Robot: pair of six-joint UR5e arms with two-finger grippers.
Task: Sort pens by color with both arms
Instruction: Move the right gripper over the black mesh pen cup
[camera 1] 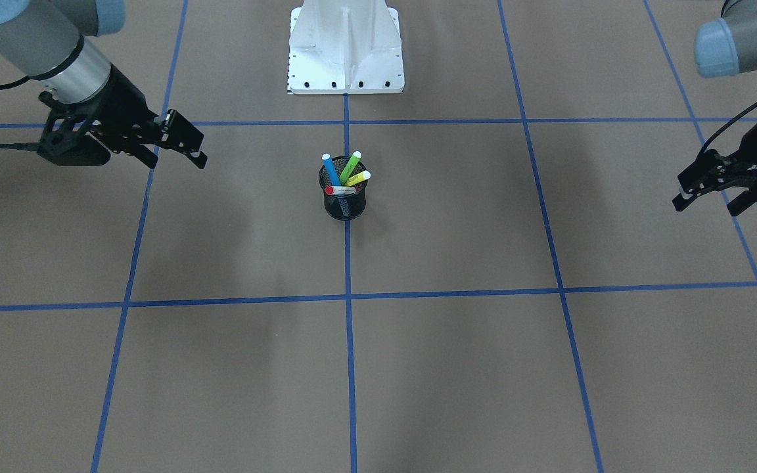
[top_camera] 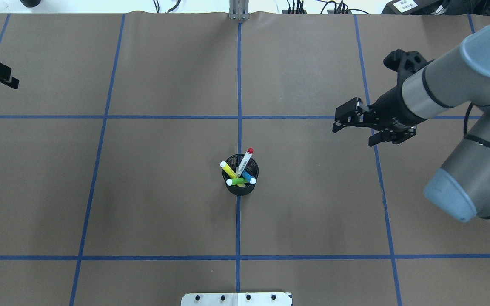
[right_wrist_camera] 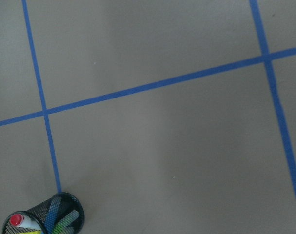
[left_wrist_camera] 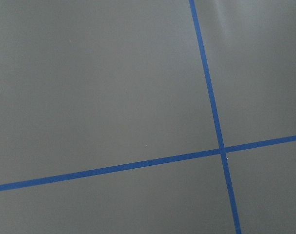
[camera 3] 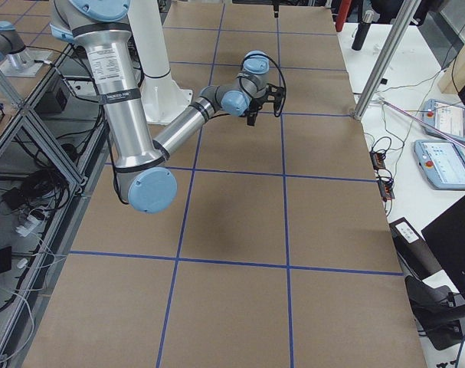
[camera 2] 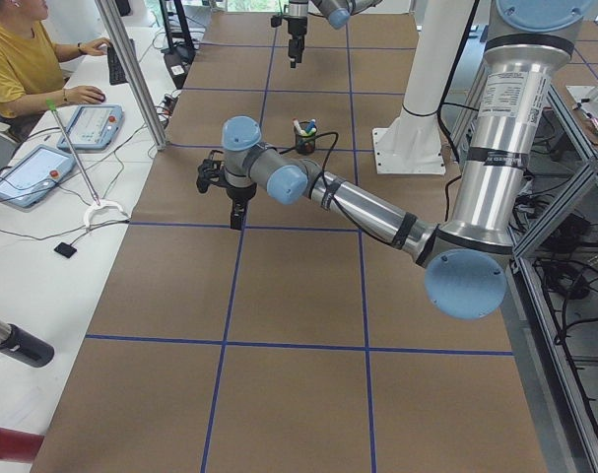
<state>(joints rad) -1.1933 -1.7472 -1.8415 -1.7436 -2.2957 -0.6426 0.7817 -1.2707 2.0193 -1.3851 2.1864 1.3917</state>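
Four pens stand together in one black mesh cup (camera 1: 345, 205) at the middle of the tabletop (camera 1: 483, 368), on a blue tape line (camera 1: 350, 341): one blue pen (camera 1: 331, 169), one red pen (camera 1: 339, 190), one green pen (camera 1: 351, 165) and one yellow pen (camera 1: 358, 178). There are two end effectors. The left end effector (camera 1: 706, 198) and the right end effector (camera 1: 194, 148) hang to either side, fingers spread, holding nothing. The cup is well apart from both and from every tabletop edge.

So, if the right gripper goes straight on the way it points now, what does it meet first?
Probably the bare brown table, short of the mesh cup: the right gripper points toward the cup but tilts down. Depth is unclear.
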